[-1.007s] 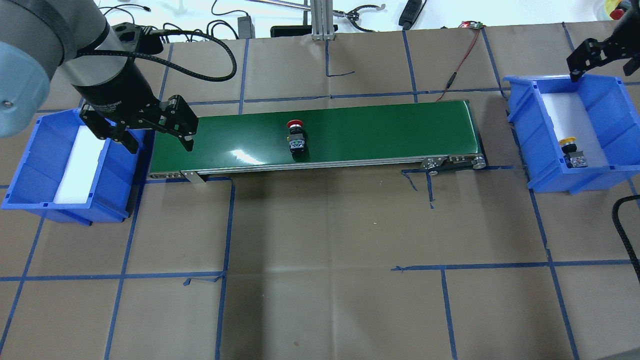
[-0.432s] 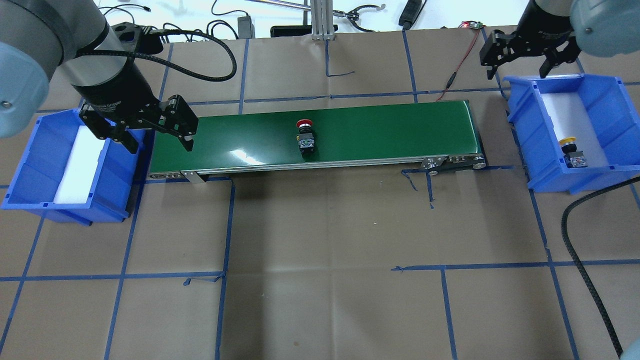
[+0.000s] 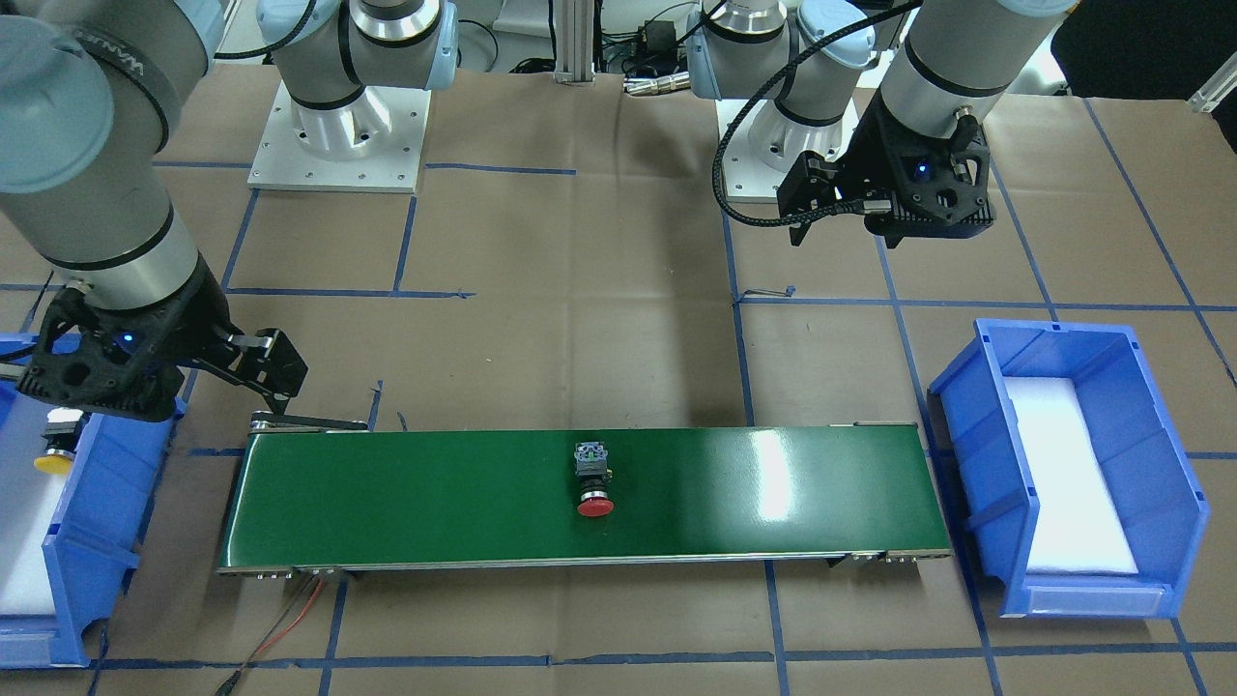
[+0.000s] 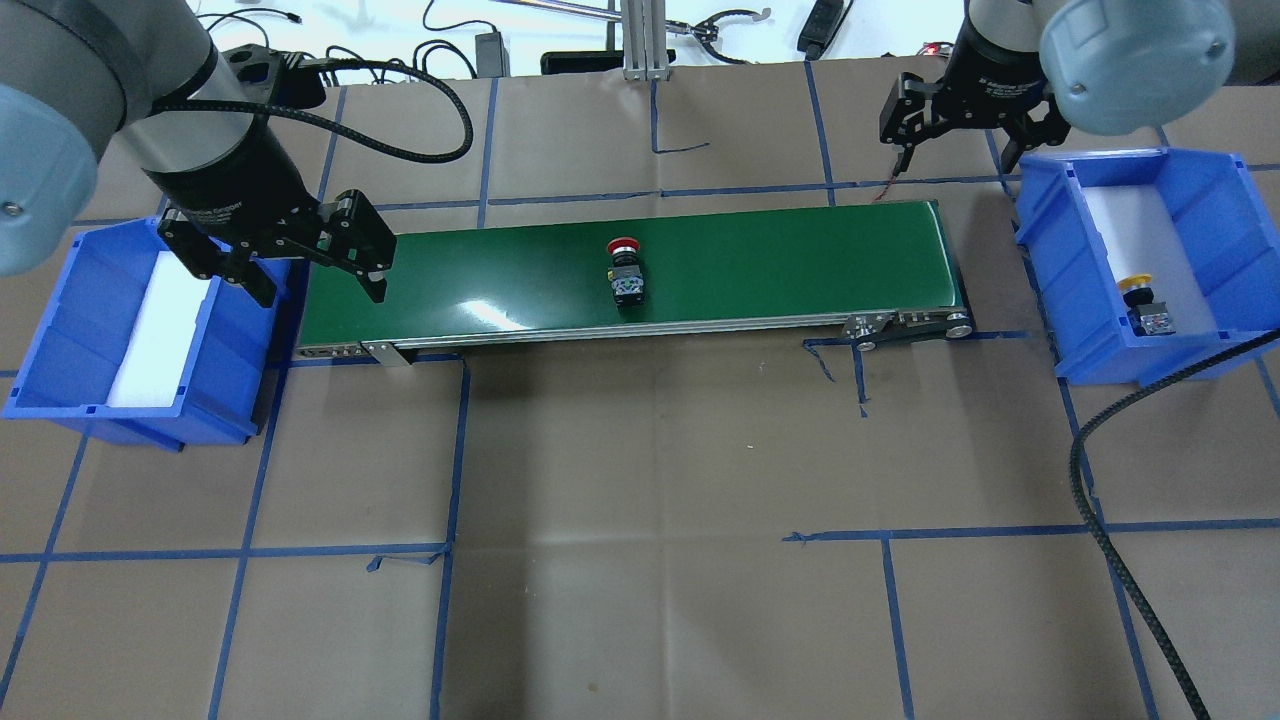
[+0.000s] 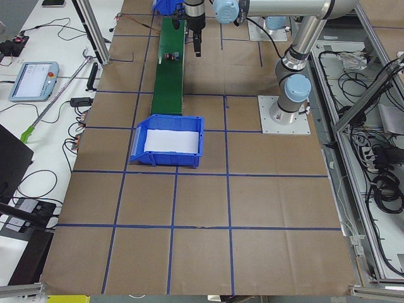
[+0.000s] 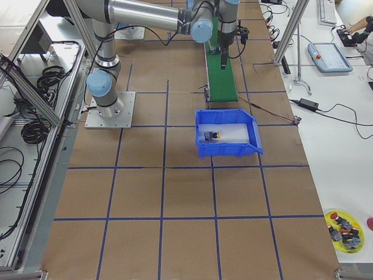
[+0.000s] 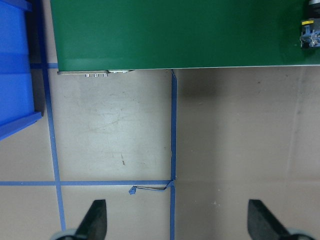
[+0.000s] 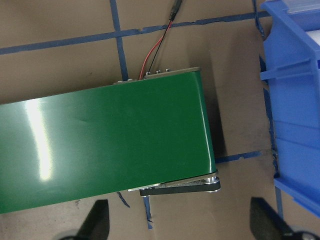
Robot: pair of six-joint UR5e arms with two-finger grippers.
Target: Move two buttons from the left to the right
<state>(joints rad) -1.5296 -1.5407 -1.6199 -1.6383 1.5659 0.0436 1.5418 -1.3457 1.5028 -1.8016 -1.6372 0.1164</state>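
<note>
The red-capped button (image 4: 626,270) lies on its side near the middle of the green conveyor belt (image 4: 780,255); it also shows in the front view (image 3: 593,478). The yellow-capped button (image 4: 1145,305) lies in the right blue bin (image 4: 1200,190). My left gripper (image 4: 318,285) is open and empty, hovering over the table in front of the belt's left part. My right gripper (image 4: 955,155) is open and empty, high above the belt's right end, beside the bin's far corner. The right wrist view shows the belt end (image 8: 150,140) below open fingers (image 8: 97,222).
The left blue bin (image 4: 60,330) with white foam stands at the belt's left end. A red-black wire (image 4: 915,135) runs from the belt's far right corner. A black cable (image 4: 1110,540) hangs at the front right. Blue tape lines cross the brown table cover.
The red button has ridden the belt a little to the right. My right gripper has swung left from the right bin's far edge to above the belt's right end. The left arm has not moved.
</note>
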